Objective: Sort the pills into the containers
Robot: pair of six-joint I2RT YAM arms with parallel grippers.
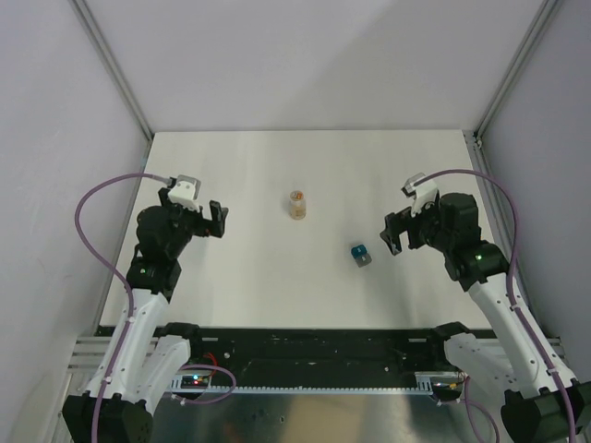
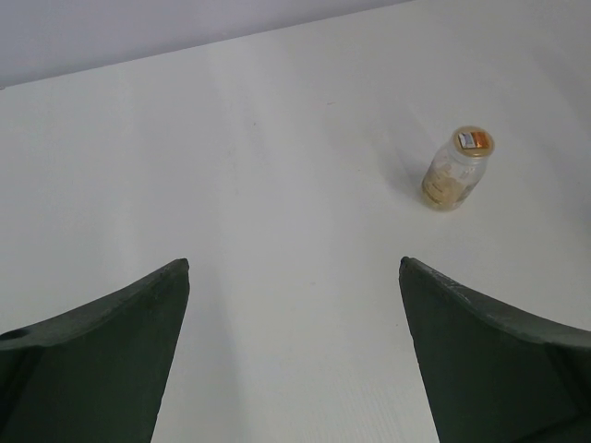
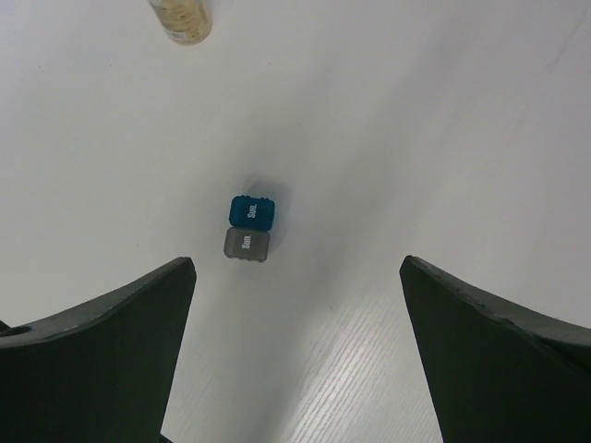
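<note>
While both jaws gape wide and empty, translucent amber vial [image 2: 452, 171], teal cube [image 3: 251, 210], grey cube [image 3: 247, 245].

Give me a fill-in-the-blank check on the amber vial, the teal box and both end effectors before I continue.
The left end effector and right end effector both have their jaws ____.
The translucent amber cylindrical vial stands ____ on the white table.
The teal-blue cube-like box has a ____ cube beside it.
The box lies nearer the ____ end effector.
Missing words: open; upright; grey; right.
</note>
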